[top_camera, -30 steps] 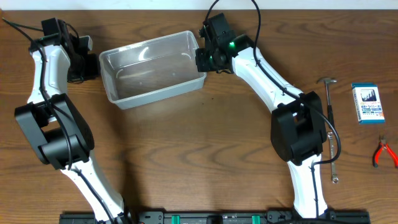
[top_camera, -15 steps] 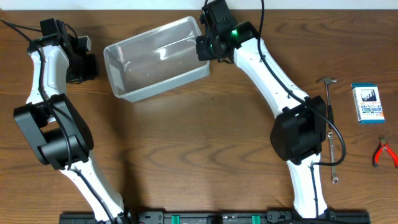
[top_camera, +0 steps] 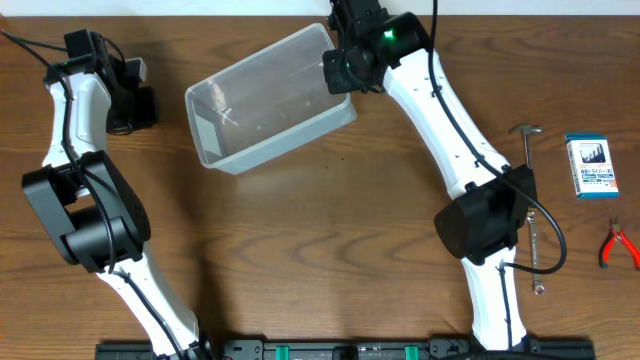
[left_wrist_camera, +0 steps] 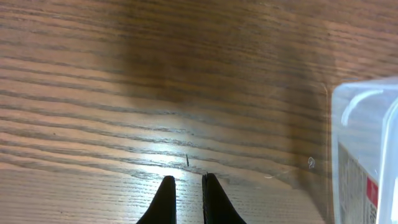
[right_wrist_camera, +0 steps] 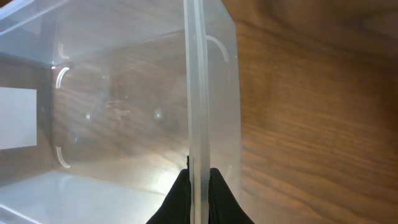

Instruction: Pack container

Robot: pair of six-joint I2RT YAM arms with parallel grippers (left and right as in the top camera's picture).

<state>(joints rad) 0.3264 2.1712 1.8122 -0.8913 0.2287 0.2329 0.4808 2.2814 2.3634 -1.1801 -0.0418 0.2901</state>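
The container (top_camera: 270, 100) is a clear plastic tub lying askew at the back of the table, its right end raised. My right gripper (top_camera: 337, 72) is shut on the rim at that right end. In the right wrist view, the gripper (right_wrist_camera: 199, 182) pinches the thin wall, with the container (right_wrist_camera: 124, 118) showing nothing inside. My left gripper (top_camera: 132, 108) hangs left of the tub, apart from it. Its jaws are shut on nothing. In the left wrist view, the gripper (left_wrist_camera: 186, 185) is over bare wood and the container (left_wrist_camera: 367, 143) sits at the right edge.
At the right side of the table lie a hammer (top_camera: 527, 150), a wrench (top_camera: 538, 255), a small blue-and-white box (top_camera: 589, 166) and red pliers (top_camera: 618, 245). The table's far edge runs just behind the tub and my right gripper.
My right gripper has moved toward the far edge with the tub's rim in it. The tub has turned anticlockwise and tilted. The left arm has stayed put.
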